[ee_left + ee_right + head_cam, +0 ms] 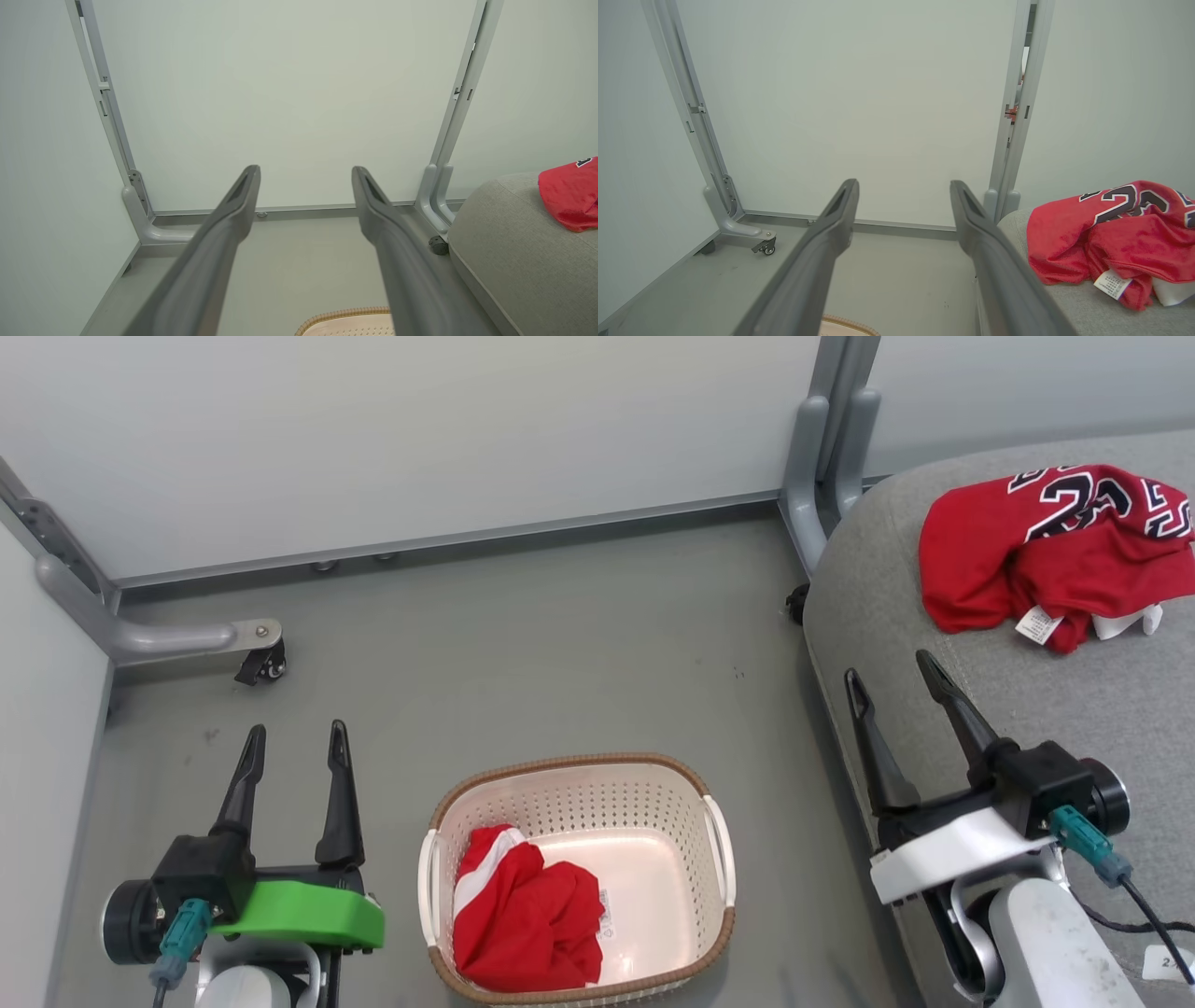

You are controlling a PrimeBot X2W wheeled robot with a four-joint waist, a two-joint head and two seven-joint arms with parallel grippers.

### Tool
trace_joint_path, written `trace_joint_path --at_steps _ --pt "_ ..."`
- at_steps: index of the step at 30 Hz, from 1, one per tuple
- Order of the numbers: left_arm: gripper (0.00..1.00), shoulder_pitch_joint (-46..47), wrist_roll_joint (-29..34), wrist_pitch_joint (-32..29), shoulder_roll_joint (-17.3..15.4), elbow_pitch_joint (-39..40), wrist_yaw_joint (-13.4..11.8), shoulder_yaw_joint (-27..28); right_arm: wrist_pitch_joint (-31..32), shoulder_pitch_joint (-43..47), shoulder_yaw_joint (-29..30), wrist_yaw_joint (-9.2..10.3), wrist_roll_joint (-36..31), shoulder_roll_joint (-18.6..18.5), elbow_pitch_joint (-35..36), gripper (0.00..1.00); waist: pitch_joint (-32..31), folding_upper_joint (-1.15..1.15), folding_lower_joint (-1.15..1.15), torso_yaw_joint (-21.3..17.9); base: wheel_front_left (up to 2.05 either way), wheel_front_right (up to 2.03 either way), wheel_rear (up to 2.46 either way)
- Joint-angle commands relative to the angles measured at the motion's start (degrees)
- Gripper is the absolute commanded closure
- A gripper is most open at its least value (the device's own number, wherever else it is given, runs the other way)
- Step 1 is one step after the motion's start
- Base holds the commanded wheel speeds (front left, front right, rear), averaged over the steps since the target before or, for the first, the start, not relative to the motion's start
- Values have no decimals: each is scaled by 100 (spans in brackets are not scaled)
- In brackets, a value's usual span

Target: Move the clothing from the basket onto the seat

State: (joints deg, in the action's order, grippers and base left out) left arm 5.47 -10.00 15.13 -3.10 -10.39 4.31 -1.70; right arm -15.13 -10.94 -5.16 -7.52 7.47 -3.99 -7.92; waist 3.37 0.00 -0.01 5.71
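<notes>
Jersey: you've got the red jersey [1055, 546] crumpled on the seat [1074, 728], near its far left corner; black-and-white nos. face up, white tag [1038, 624] at its near side.
2nd garment: red garment [527, 915] w/ white stripe trim, bunched inside the basket [569, 763], against its left wall & near left corner; the pale basket bottom shows to its right.
Basket: upright on the floor [523, 635], near the seat's left edge but apart from it, btwn your two grippers.
L gripper [297, 735]: over the floor just left of the basket, not touching it; jaws wide apart, nothing btwn them.
R gripper [887, 667]: over the seat's left edge, on the near side of the jersey & apart from it; jaws wide apart, holding nothing.
L wrist view: basket rim at the bottom edge, seat & a bit of jersey at right.
R wrist view: jersey & tag on the seat, right of the fingers.
Surroundings: pale partition panels [420, 439] along the floor's far & left edges; caster [266, 665] near the far left corner.
</notes>
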Motion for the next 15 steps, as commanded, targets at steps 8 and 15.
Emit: trace_joint_path --at_steps 8,15 --pt "0 -249 71 3 17 21 36 -59 -3 599 78 6 -52 76 265 0 -235 0 1 25 0 0 0" --pt "0 -329 60 3 19 21 46 -105 -3 900 228 6 -61 101 410 0 -293 0 1 29 0 0 0"
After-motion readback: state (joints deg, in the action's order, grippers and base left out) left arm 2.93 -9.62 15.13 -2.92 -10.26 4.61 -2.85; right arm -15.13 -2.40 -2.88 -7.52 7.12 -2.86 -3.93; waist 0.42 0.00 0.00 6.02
